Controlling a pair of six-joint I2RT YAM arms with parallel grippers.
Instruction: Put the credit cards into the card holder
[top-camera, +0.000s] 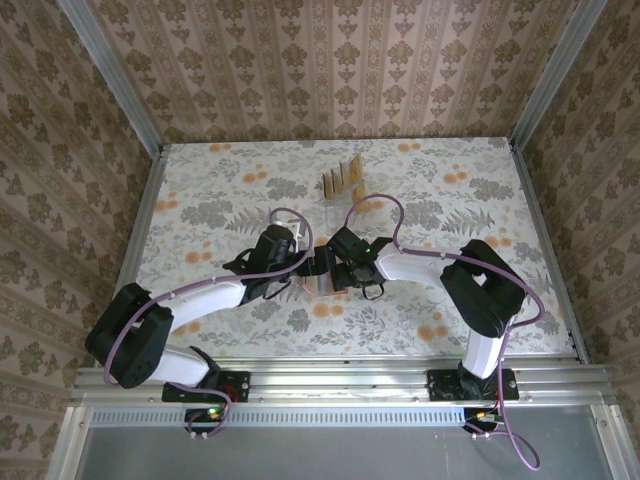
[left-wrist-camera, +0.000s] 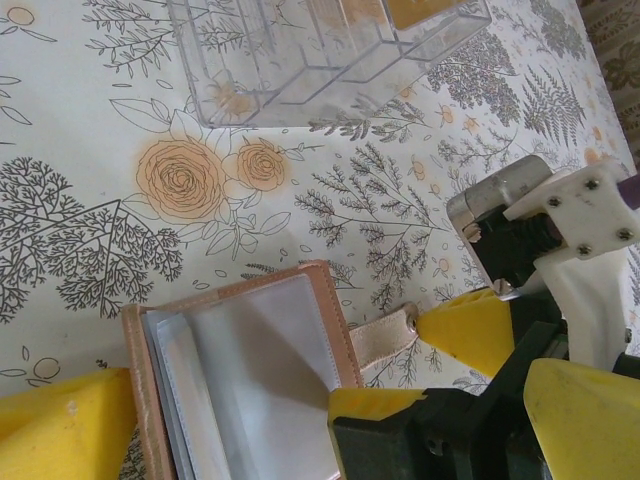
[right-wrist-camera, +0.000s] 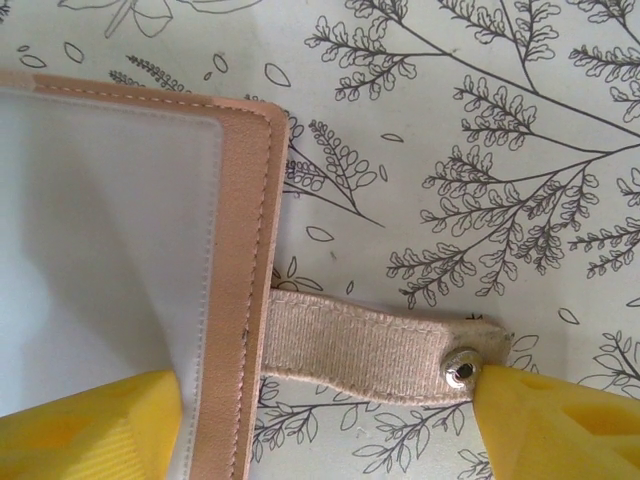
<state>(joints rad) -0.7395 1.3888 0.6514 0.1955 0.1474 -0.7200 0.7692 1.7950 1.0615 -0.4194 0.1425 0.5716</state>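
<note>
The card holder (left-wrist-camera: 250, 370) lies open on the table, its clear pockets facing up and its closing strap (right-wrist-camera: 370, 350) stretched out to the side. My left gripper (left-wrist-camera: 325, 400) is open, with a yellow finger on each side of the card holder. My right gripper (right-wrist-camera: 325, 390) is also open; one fingertip (right-wrist-camera: 110, 420) rests on the clear pocket and the other touches the strap's snap (right-wrist-camera: 462, 368). In the top view both grippers (top-camera: 305, 272) (top-camera: 342, 272) meet over the card holder (top-camera: 322, 287). Tan credit cards (top-camera: 340, 178) stand upright in a clear stand (left-wrist-camera: 300, 60) farther back.
The flower-patterned table (top-camera: 450, 200) is fenced by metal rails (top-camera: 540, 240) and papered walls. The clear stand sits a short way beyond the card holder. Purple cables (top-camera: 375, 205) loop above both wrists.
</note>
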